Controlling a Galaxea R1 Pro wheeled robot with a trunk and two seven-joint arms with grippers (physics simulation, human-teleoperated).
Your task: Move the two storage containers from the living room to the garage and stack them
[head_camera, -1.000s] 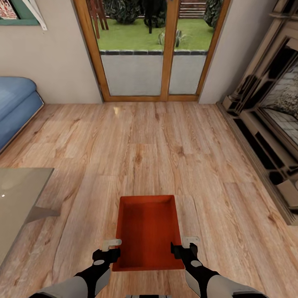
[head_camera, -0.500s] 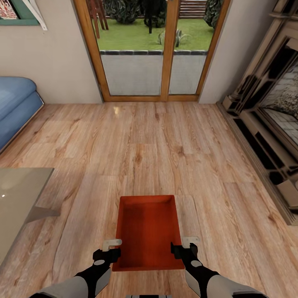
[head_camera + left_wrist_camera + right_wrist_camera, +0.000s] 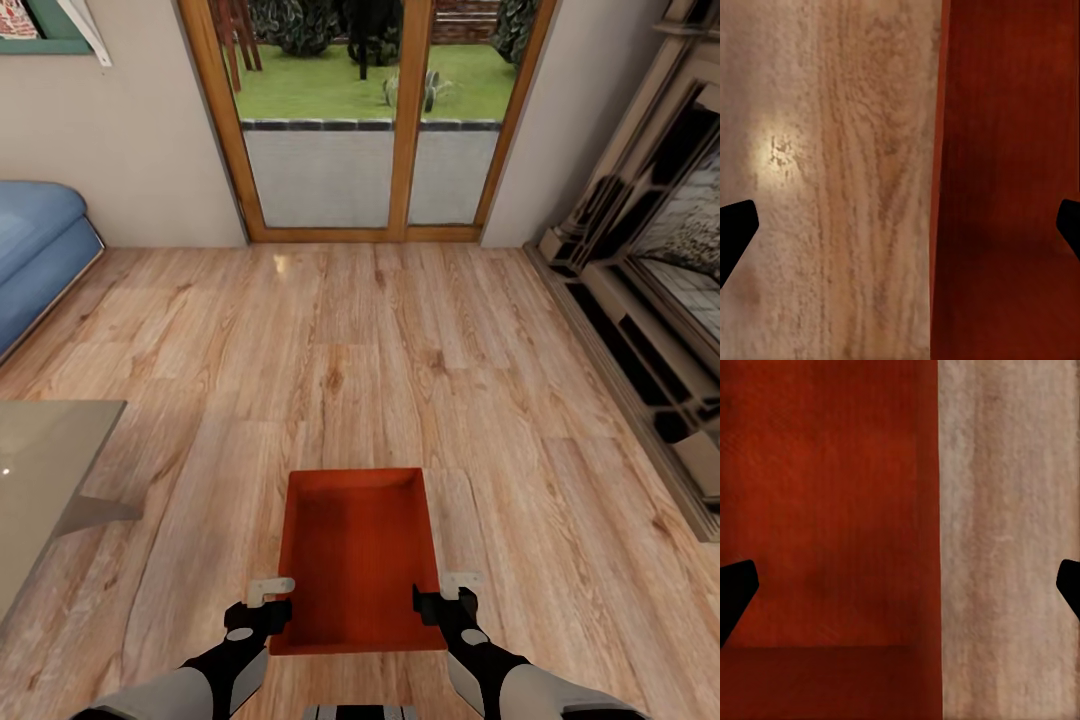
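The storage container (image 3: pixel 355 555) is an orange-red rectangular bin with smooth thin walls and an open top, above the light wood-plank floor (image 3: pixel 400 350) with its visible grain. The left gripper (image 3: pixel 268 604) stands over the container's left wall and the right gripper (image 3: pixel 448 600) over its right wall. In each wrist view the wall edge runs between the two dark fingertips, which stand far apart, one inside the bin and one outside. Both jaws are wide open, not pressing the wall.
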